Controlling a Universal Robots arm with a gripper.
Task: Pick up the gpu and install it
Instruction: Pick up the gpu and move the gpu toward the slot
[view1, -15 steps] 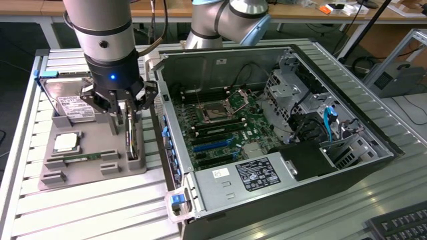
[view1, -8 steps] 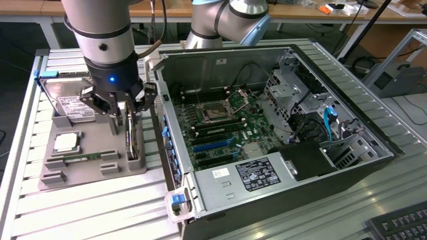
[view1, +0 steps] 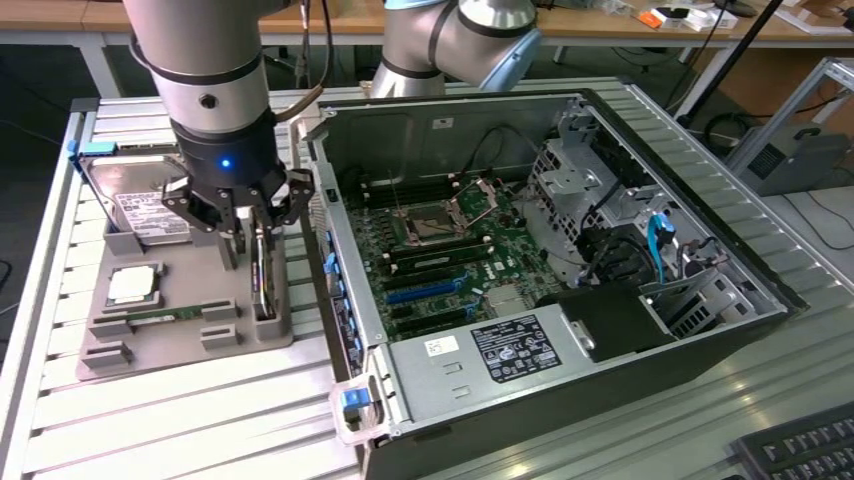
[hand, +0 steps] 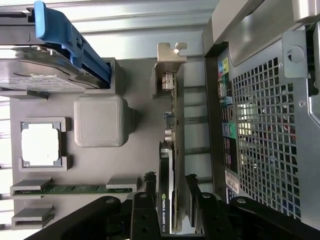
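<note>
Now gripper (view1: 251, 232) seen low over gpu (view1: 264, 288), card stood on edge in grey tray (view1: 150, 350) beside computer case (view1: 441, 125); jaws part open, card straddled, not clamped.

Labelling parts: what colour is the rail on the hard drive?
Blue plastic rail, clearest in the wrist view.
</note>
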